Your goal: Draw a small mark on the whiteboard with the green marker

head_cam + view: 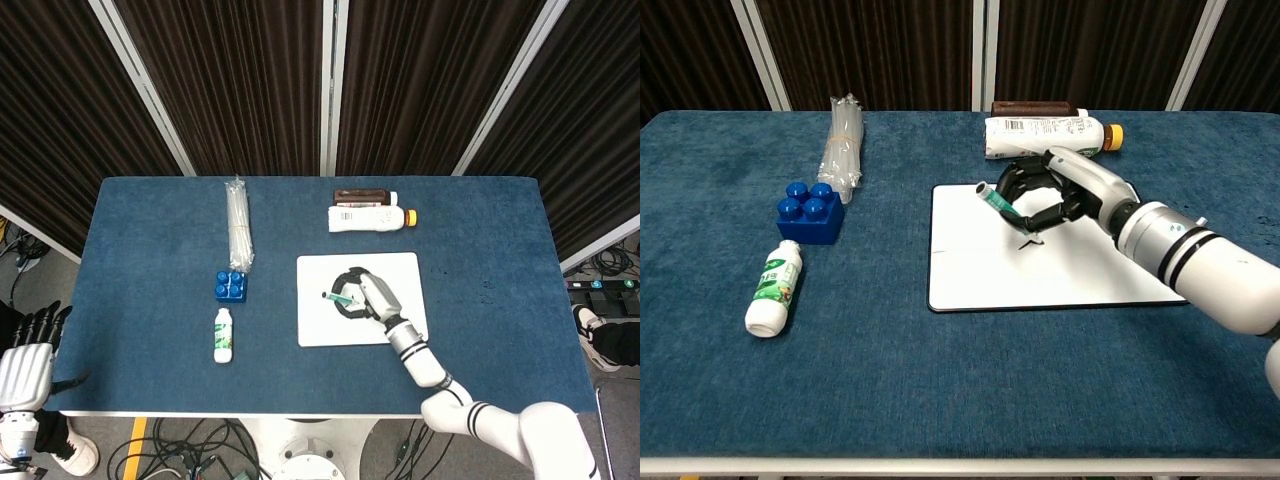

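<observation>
The white whiteboard (318,325) (980,270) lies flat on the blue table, right of centre. My right hand (365,296) (1055,192) hovers over its upper middle and grips the green marker (340,297) (1002,208). The marker slants with its tip down on the board, where a small dark mark (1031,243) shows. My left hand (28,355) hangs off the table's near left corner, fingers apart and holding nothing; the chest view does not show it.
A blue block (230,286) (810,212), a small white bottle (223,335) (773,289) and a clear plastic bundle (237,222) (841,140) lie left of the board. A white bottle with a yellow cap (371,218) (1050,135) and a brown bottle (361,196) sit behind it.
</observation>
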You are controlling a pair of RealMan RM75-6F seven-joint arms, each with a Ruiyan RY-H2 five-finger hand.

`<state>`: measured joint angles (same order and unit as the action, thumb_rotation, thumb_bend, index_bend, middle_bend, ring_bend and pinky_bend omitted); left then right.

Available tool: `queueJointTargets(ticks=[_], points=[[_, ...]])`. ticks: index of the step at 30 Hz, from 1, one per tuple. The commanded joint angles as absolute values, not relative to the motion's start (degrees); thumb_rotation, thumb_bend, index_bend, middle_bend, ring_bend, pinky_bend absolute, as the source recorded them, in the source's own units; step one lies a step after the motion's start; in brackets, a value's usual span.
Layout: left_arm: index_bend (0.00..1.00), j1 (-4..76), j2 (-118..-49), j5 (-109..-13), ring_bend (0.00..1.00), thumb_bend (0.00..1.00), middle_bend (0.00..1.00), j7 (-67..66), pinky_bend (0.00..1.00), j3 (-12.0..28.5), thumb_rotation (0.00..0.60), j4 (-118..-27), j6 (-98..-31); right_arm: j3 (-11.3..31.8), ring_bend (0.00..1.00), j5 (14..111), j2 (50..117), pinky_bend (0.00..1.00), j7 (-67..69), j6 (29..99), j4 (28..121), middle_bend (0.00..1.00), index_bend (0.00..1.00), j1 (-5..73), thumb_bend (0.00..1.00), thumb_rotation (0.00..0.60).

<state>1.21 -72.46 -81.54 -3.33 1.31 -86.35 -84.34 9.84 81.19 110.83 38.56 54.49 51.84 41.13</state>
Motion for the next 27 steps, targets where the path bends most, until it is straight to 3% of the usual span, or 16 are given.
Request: queueJointTargets(ticks=[1, 9, 15, 21, 27], points=[[0.09, 1.3, -72.5, -81.7, 0.00, 0.00, 0.00, -3.2, 0.00, 1.3, 0.600, -86.3, -84.3, 8.8, 0.30, 81.3, 107.7, 0.13, 36.7, 55.7, 55.2, 0.55, 0.70, 39.1, 0.42, 0.600], [0.09, 1.5, -72.5, -82.3, 0.00, 0.00, 0.00, -3.2, 0.00, 1.5, 0.600, -86.2, -84.6, 10.4, 0.29, 83.2, 97.7, 0.10, 31.8, 64.5, 64.7, 0.54, 0.71, 35.7, 0.42, 0.600], [0.09, 1.8, -72.6, -82.7, 0.00, 0.00, 0.00, -3.4, 0.00, 1.4, 0.600, -86.5, -84.2, 7.0, 0.28, 80.8, 90.5, 0.09, 10.1, 60.7, 66.0, 0.54, 0.70, 34.0, 0.42, 0.600], [0.09, 2.1, -72.3, -82.6, 0.00, 0.00, 0.00, -3.8, 0.00, 1.4, 0.600, -87.0, -83.7, 4.5, 0.23, 77.4, 89.7, 0.04, -6.2, 57.1, 62.6, 0.52, 0.64, 32.9, 0.42, 0.600], [0.09, 1.9, -72.1, -82.0, 0.00, 0.00, 0.00, -4.1, 0.00, 1.3, 0.600, -87.6, -83.5, 4.6, 0.20, 74.9, 92.7, 0.03, -12.0, 54.7, 57.9, 0.49, 0.62, 33.2, 0.42, 0.600]])
